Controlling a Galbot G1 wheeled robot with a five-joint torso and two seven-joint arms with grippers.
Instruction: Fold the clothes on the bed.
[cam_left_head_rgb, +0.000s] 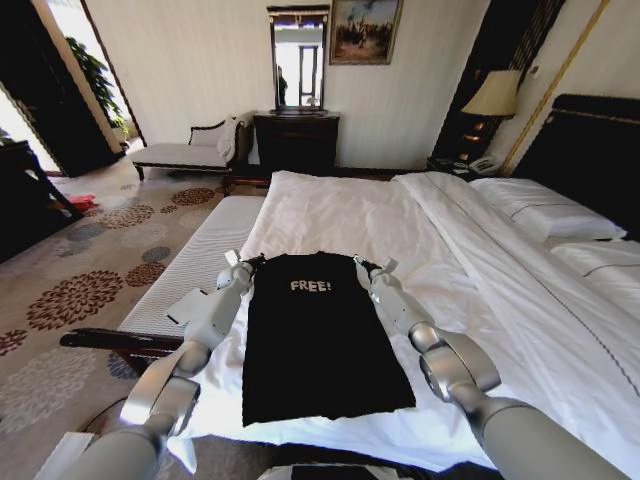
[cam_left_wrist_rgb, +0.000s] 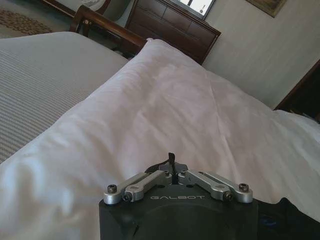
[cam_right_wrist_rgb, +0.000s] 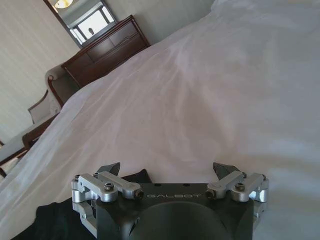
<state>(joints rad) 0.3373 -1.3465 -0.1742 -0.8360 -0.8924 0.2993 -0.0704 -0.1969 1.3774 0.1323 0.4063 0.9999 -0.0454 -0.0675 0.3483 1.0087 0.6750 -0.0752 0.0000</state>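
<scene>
Head view, frame centre: black T-shirt (cam_left_head_rgb: 318, 335) flat on bed (cam_left_head_rgb: 340, 215), sleeves apparently tucked in (lengthwise fold not yet done). Left gripper (cam_left_head_rgb: 243, 264) pinching collar-end corner; right gripper (cam_left_head_rgb: 372, 266) spread at opposite corner.

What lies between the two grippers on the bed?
In the head view, the black T-shirt's top edge, above its "FREE!" lettering, spans from the left gripper to the right gripper; nothing else lies between them.
</scene>
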